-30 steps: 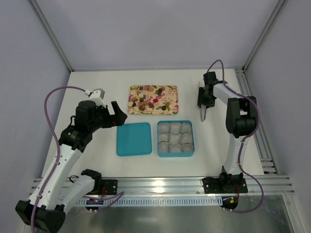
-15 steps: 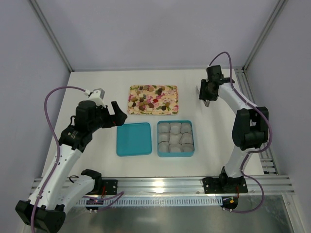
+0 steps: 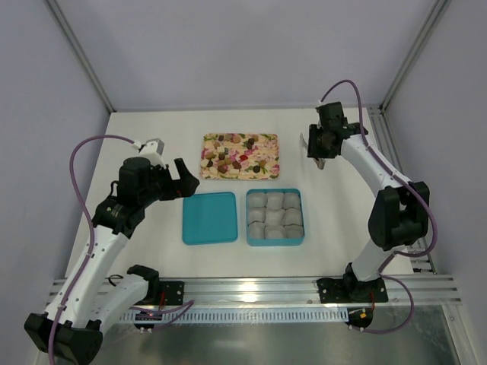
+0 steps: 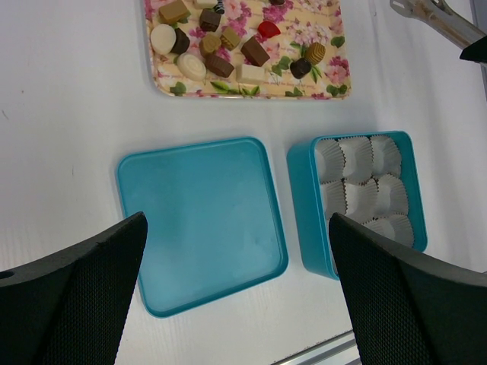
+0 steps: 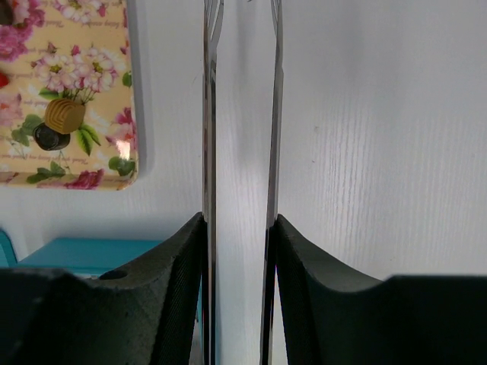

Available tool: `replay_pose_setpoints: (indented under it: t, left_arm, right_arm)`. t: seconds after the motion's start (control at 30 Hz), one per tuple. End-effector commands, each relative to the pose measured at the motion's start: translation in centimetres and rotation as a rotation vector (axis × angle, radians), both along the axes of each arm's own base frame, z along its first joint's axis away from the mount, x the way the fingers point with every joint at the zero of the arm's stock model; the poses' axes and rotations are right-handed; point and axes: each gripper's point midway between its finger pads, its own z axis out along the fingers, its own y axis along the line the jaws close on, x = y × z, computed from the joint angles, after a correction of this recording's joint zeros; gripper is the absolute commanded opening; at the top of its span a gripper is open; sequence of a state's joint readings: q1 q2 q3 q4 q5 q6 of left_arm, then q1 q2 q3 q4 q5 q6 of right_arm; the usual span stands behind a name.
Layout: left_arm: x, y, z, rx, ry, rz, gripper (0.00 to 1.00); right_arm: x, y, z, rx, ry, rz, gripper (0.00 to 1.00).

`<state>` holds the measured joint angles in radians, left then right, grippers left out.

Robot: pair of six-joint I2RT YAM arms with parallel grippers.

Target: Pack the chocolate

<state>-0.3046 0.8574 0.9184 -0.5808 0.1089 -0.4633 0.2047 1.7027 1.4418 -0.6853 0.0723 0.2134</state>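
The chocolate (image 3: 232, 157) lies as several small brown, cream and red pieces on the flowered tray (image 3: 266, 141); it also shows in the left wrist view (image 4: 221, 53). My right gripper (image 3: 316, 148) is shut on metal tongs (image 5: 209, 114), just right of the tray's right edge. The tong arms stand apart and empty. Two chocolates (image 5: 61, 118) sit at the tray corner left of the tongs. My left gripper (image 3: 183, 179) is open and empty, held above the teal lid (image 4: 202, 220).
A teal box (image 3: 248, 220) lined with crinkled white cups (image 4: 365, 182) stands right of the lid (image 3: 208, 217), in front of the tray. The tongs (image 4: 437, 19) show at the far right of the left wrist view.
My right arm has carried the tongs up, still beside the tray's right edge. The left arm has not moved.
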Motion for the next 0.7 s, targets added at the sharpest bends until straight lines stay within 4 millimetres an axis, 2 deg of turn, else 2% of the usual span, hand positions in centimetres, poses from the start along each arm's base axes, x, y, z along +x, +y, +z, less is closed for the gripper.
replay_pose_setpoints:
  t: [0.0,0.1,0.23,0.4,0.67]
  left_arm:
    - [0.4,-0.2,0.5,-0.009,-0.023,-0.007,1.0]
    - [0.3,-0.2,0.5,-0.01,-0.021,-0.01,1.0]
    - [0.4,-0.3,0.4,-0.01,-0.018,-0.011,1.0]
    - [0.3,-0.3,0.3,-0.01,-0.016,-0.012,1.0]
    - [0.3,-0.3,0.3,-0.014,-0.015,-0.016,1.0]
  right_arm:
    - [-0.6,1.8,3.8,0.014,-0.087,0.036,0.42]
    - [-1.4,4.1,4.8,0.022,-0.099,0.093,0.42]
    - [-2.6,6.9,5.2,0.023,-0.092,0.152,0.41]
    - [-4.1,9.8,4.4,0.057,-0.071,0.203,0.41]
    - [-5.2,12.6,3.1,0.078,-0.038,0.241,0.41]
